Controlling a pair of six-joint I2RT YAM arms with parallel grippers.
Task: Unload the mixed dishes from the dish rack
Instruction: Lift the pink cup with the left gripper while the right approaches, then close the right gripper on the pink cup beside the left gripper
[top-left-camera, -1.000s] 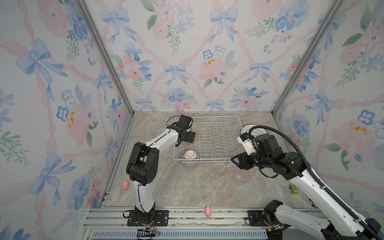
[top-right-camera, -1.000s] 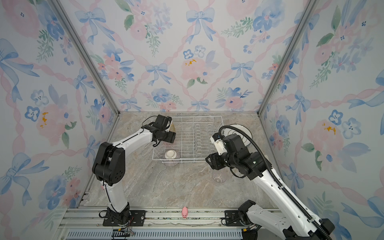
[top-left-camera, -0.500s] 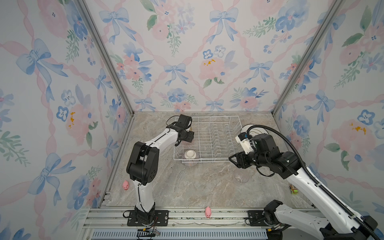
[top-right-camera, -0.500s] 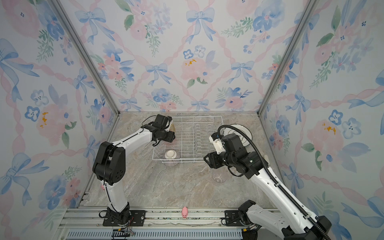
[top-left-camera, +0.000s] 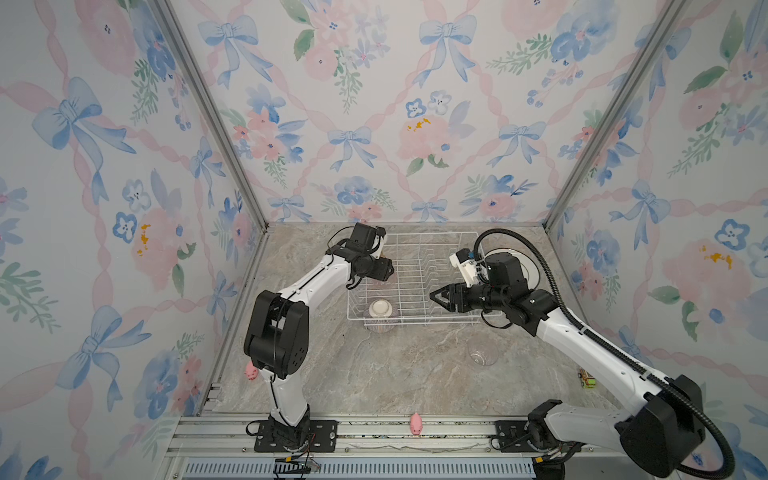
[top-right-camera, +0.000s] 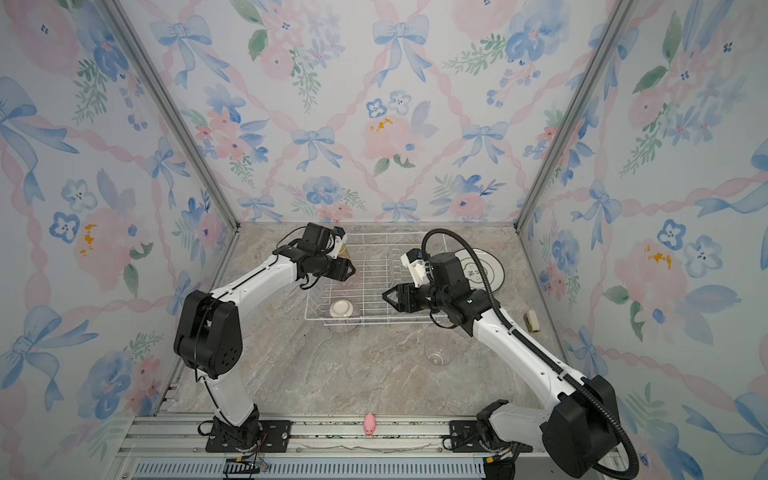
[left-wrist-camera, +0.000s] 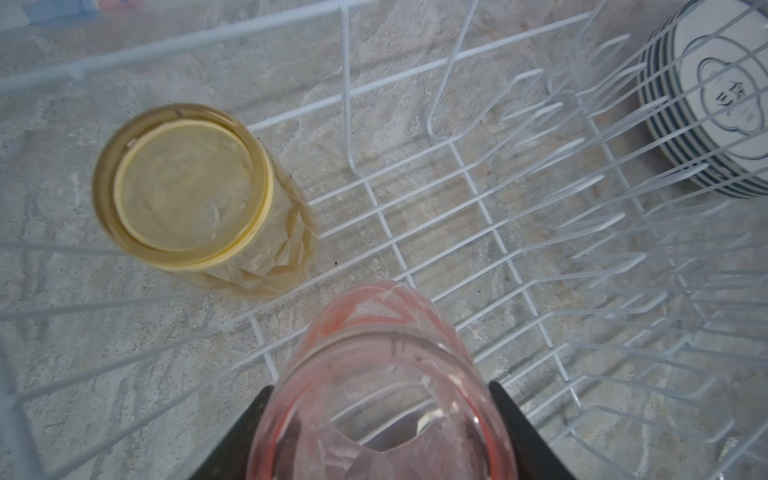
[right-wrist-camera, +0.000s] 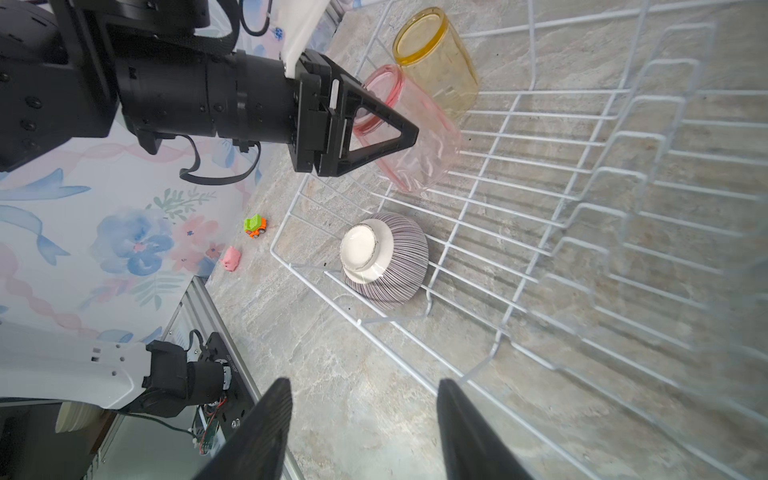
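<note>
The white wire dish rack (top-left-camera: 415, 320) stands at the back of the table in both top views. My left gripper (left-wrist-camera: 380, 432) is shut on a pink tumbler (left-wrist-camera: 382, 332), which tilts over the rack's left end (right-wrist-camera: 411, 137). A yellow tumbler (left-wrist-camera: 187, 187) stands upside down beside it in the far left corner. A purplish striped bowl (right-wrist-camera: 386, 257) lies overturned in the rack's front left corner (top-left-camera: 380, 309). My right gripper (right-wrist-camera: 361, 415) is open and holds nothing; it hovers by the rack's front right (top-left-camera: 436, 297). A clear tumbler (top-left-camera: 483, 355) stands on the table.
A stack of dark-rimmed plates (top-right-camera: 484, 270) sits right of the rack, partly behind my right arm. Pink pig toys lie at the left wall (top-left-camera: 251, 371) and on the front rail (top-left-camera: 417, 424). A toy car (top-left-camera: 586, 380) lies near the right wall.
My left gripper has closed on the pink tumbler. My right arm has swung left, so its gripper is nearer the rack's middle.
</note>
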